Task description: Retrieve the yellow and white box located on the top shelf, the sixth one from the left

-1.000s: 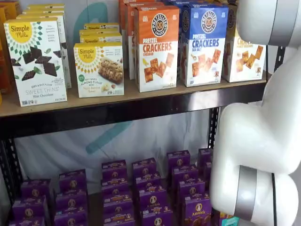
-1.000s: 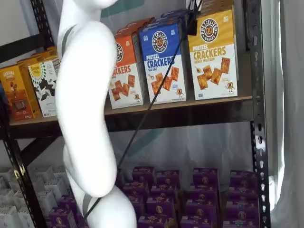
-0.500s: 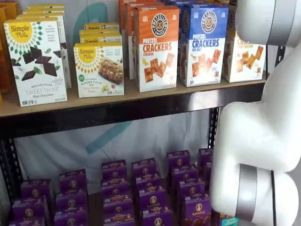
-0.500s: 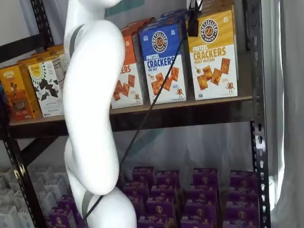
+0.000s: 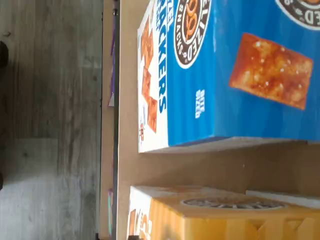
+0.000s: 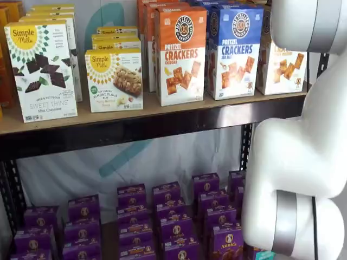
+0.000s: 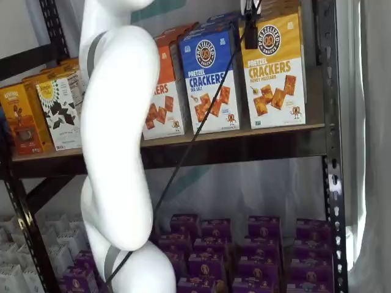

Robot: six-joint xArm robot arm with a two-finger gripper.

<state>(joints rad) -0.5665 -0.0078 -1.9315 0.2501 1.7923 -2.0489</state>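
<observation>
Wrist view: the yellow and white box stands beside the blue box on the top shelf.

Shelf views: the yellow and white box stands rightmost, upright. The gripper hangs at its upper left corner; finger state cannot be determined. The white arm hides part of the box.

Orange cracker box, blue cracker box, yellow and white box half behind white arm, top shelf, purple boxes below.

Gripper high, jaw state unclear.
</observation>
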